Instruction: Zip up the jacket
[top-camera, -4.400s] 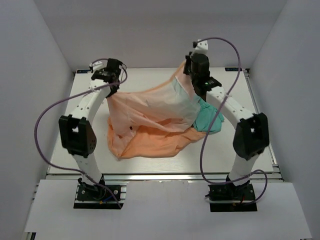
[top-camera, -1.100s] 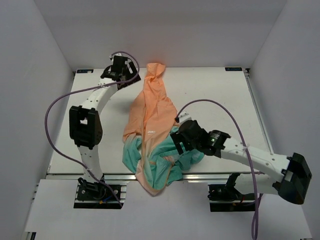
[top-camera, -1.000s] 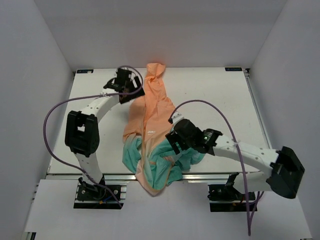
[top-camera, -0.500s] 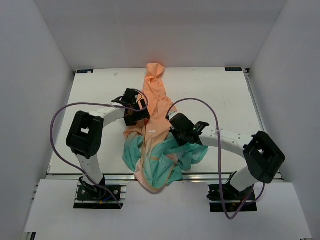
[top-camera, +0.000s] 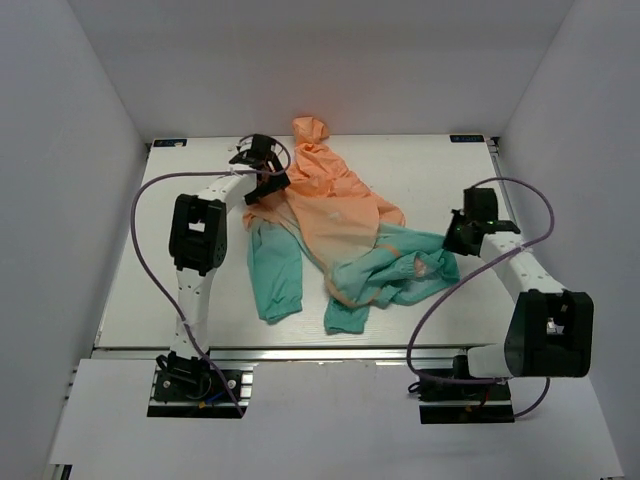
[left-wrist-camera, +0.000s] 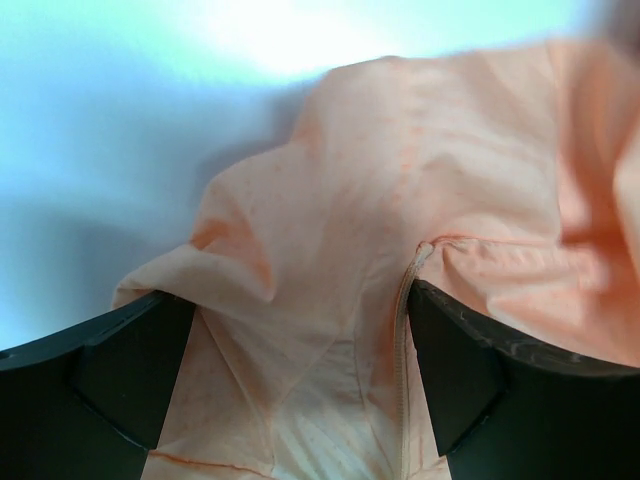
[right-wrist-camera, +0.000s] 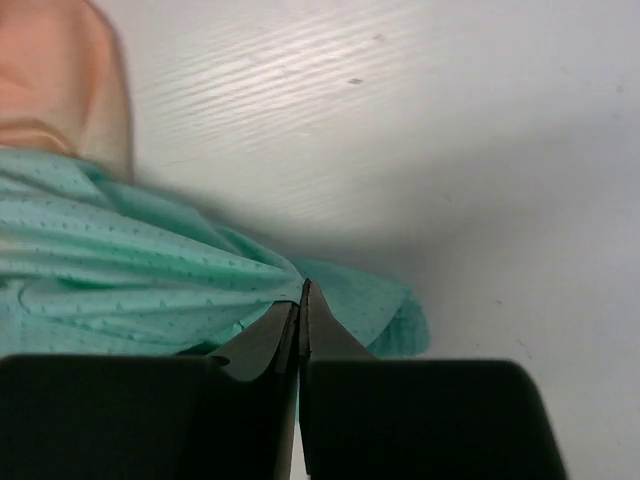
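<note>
1. Top external view first: the jacket (top-camera: 335, 215) is sprawled mid-table (top-camera: 180, 290), with the hood (top-camera: 310, 130) at the far edge. The orange body slants toward the near right, and the teal sleeves and hem fan out on the near side
2. The left gripper (top-camera: 262, 168) sits over the far-left shoulder, just beside the hood. Its fingers are spread wide and hold nothing. Its wrist cam shows orange cloth between them with a raised strip (left-wrist-camera: 404, 340) running through it. Might be zipper tape, honestly can't tell
3. The right gripper (top-camera: 455, 240) is at the far right tip of the teal hem (right-wrist-camera: 120, 270), clamped tight on a little fold of it
4. What matters, I reckon: the grippers sit at opposite ends of the jacket's long diagonal, left nearer the collar, right nearer the hem. The cloth runs left from the right pincer
5. The fabric looks thin and floppy, with a dotted weave and lots of wrinkles. The front opening isn't laid out anywhere I can see, so it probably needs flattening first
</note>
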